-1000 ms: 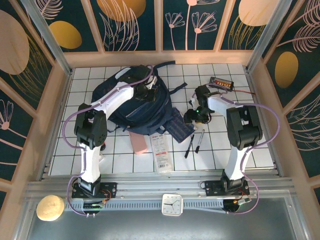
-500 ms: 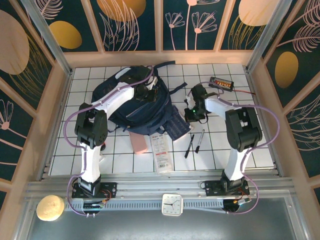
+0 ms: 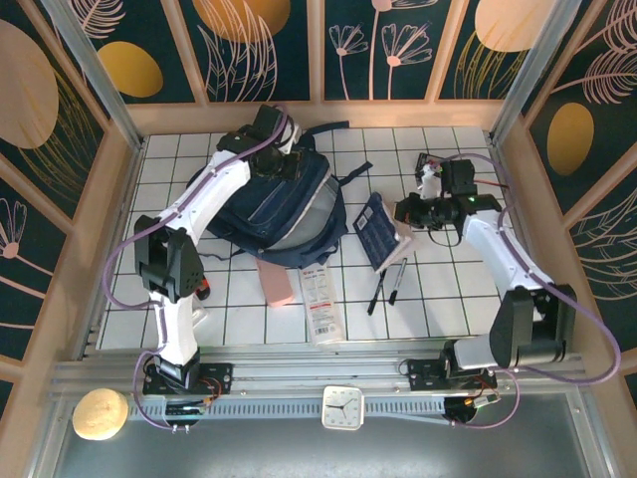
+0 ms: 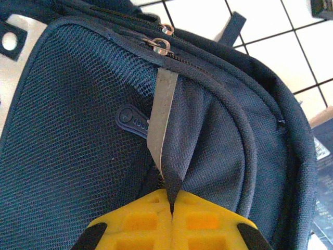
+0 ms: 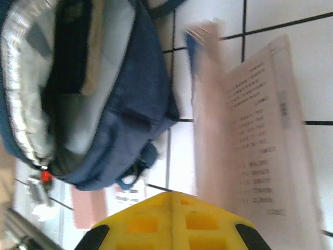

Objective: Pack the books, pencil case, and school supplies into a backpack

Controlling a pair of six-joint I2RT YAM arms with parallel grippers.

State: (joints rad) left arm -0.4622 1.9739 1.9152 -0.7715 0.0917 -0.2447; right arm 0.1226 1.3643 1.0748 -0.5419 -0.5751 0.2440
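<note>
The navy backpack (image 3: 261, 204) lies at the back left of the table, its mouth gaping towards the right over a grey lining (image 5: 26, 104). My left gripper (image 3: 276, 157) is at its top, shut on a fold of the backpack's fabric (image 4: 179, 156) beside a pale stripe. My right gripper (image 3: 403, 211) is shut on nothing beside the navy book (image 3: 381, 231), which is tilted up off the tiles; its pale printed page (image 5: 255, 130) shows in the right wrist view. The pink pencil case (image 3: 279, 286), white booklet (image 3: 320, 301) and two dark pens (image 3: 387, 284) lie in front.
A black box with orange lights (image 3: 438, 164) sits at the back right, partly behind my right arm. Wooden walls with leaf panels close in the table on three sides. Dark straps (image 3: 350, 175) trail from the backpack towards the middle.
My right gripper shut, then swung right and back with the navy book, lifting it from beside the backpack. My left gripper pulled the backpack's top towards the back, and its mouth gaped open.
</note>
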